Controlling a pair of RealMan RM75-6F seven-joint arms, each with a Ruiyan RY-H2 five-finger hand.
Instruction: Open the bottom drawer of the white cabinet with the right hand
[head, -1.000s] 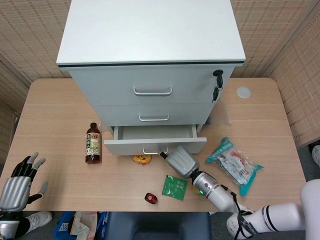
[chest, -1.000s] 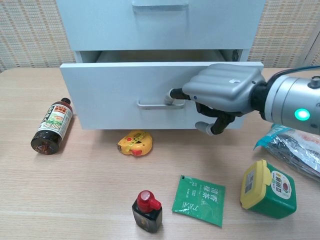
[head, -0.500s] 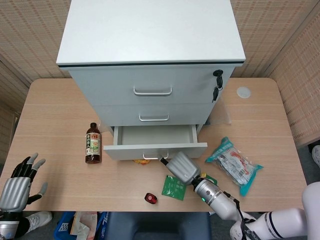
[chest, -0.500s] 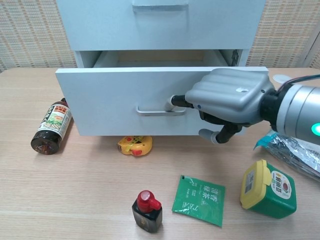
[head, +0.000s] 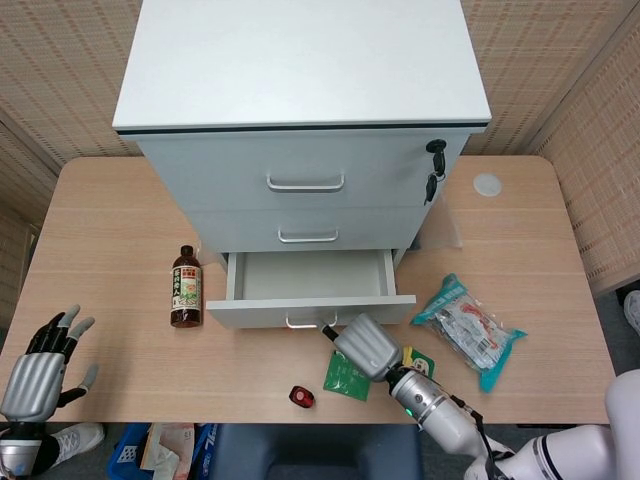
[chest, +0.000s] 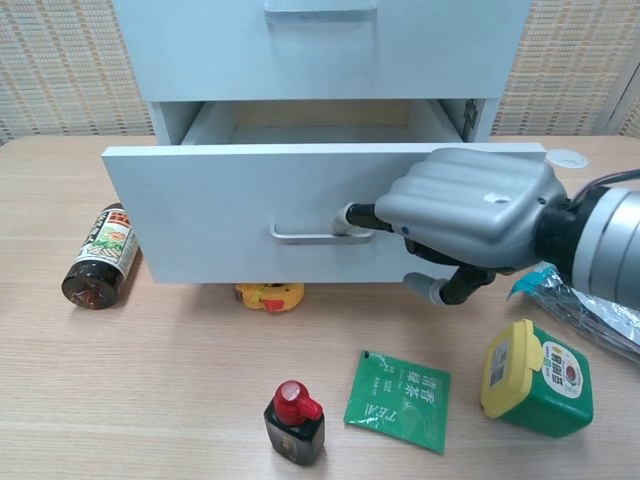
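Note:
The white cabinet (head: 300, 80) stands at the back of the table, and its bottom drawer (head: 310, 310) (chest: 250, 205) is pulled partly out, showing an empty inside. My right hand (head: 367, 346) (chest: 465, 215) is at the drawer front with fingers hooked on the right end of the metal handle (chest: 310, 237). Far off at the table's near left corner, my left hand (head: 35, 365) hovers with fingers spread and holds nothing; the chest view does not show it.
A dark sauce bottle (head: 186, 287) (chest: 103, 255) lies left of the drawer. A yellow toy (chest: 268, 294) sits under the drawer front. A green tea sachet (chest: 398, 398), small red-capped bottle (chest: 294, 420), green yellow-lidded box (chest: 538, 378) and snack bag (head: 468, 328) lie in front and right.
My right hand has drawn back toward me with the handle, and the bottom drawer has slid further out. It now covers more of the yellow toy. The left hand stays put.

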